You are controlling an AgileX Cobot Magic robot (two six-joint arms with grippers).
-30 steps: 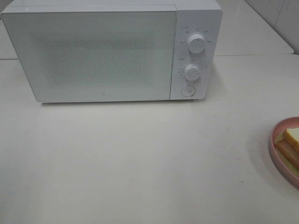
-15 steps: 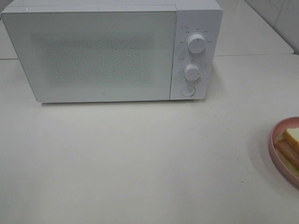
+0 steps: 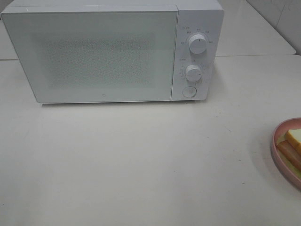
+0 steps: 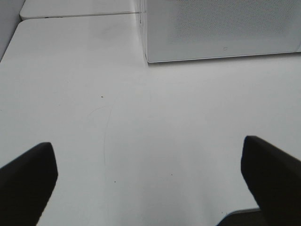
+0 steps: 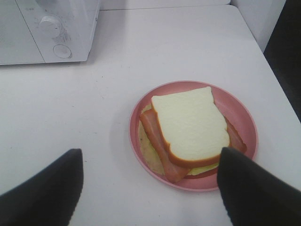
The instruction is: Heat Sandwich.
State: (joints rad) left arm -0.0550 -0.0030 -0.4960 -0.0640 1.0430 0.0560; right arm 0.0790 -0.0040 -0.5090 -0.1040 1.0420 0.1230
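Note:
The sandwich [image 5: 190,126], pale bread over reddish-brown strips, lies on a round pink plate [image 5: 241,112]. In the exterior high view only its edge [image 3: 293,143] shows on the plate [image 3: 277,155] at the right border. The white microwave [image 3: 94,52] stands at the back of the table with its door shut; it also shows in the left wrist view [image 4: 221,28] and the right wrist view [image 5: 47,28]. My right gripper [image 5: 150,188] is open, above the table just short of the plate. My left gripper [image 4: 150,181] is open over bare table in front of the microwave's left corner. Neither gripper shows in the exterior high view.
The microwave's panel has two knobs [image 3: 197,43] [image 3: 193,73] and a round button [image 3: 189,91]. The white table [image 3: 141,160] stretches in front. A table seam and a second surface lie behind. The table's right edge [image 5: 277,89] runs close beside the plate.

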